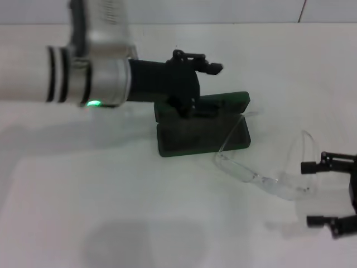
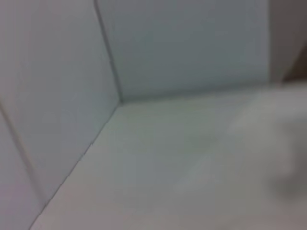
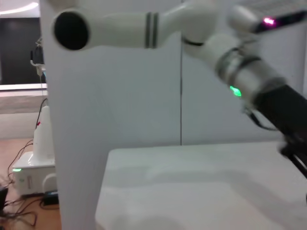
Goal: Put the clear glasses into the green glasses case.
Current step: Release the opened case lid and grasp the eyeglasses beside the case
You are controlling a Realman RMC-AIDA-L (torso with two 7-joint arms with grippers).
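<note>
The green glasses case [image 1: 195,140] lies open mid-table in the head view, its back half [image 1: 226,102] raised behind the front half. My left gripper [image 1: 201,88] hovers over the case's back left part, open, with both fingers well above the case. The clear glasses [image 1: 271,181] lie on the table right of the case, one clear arm [image 1: 231,135] reaching over its right end. My right gripper [image 1: 316,194] is open at the right edge, just right of the glasses, holding nothing.
White table [image 1: 111,195] with a white back wall [image 1: 223,11]. The left wrist view shows only the table's corner and wall panels [image 2: 182,48]. The right wrist view shows the left arm [image 3: 240,81] above the table, a white partition [image 3: 110,96] and cables on the floor beyond.
</note>
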